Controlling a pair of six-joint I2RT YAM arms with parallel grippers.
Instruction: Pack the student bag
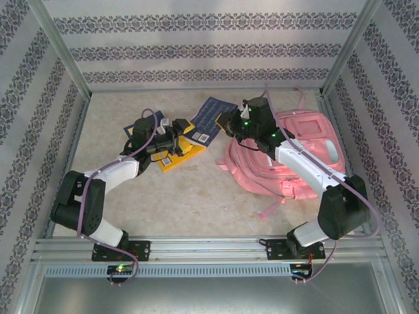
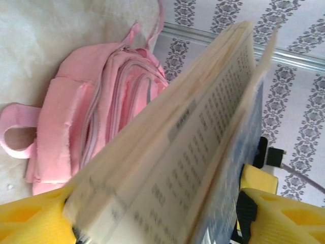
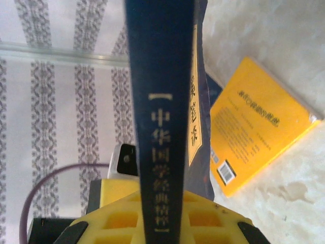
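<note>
Lying flat on the table [image 1: 196, 209], right of centre and partly under the right arm: one student bag [image 1: 304, 154], pink, its zipped front pockets showing, with one strap loop trailing toward the near edge.

Books, three. One blue book [image 1: 211, 116], with a dark cover and gold characters down the spine, was held off the table between the two grippers, just left of the bag. One yellow book [image 1: 177, 158] lay flat on the table under the left gripper, a barcode on its upward face, apart from the bag, with another blue book beside it.

Grippers, two. The right gripper [image 1: 227, 122] was clamped on the blue book at its spine, yellow fingers tight against both covers. The left gripper [image 1: 184, 129] had its fingers [image 2: 30, 218] spread wide on either side of the same book's fanned pages, with a dark gap beside one finger; it gripped nothing.

Arms, two, both reaching toward the table's middle.
</note>
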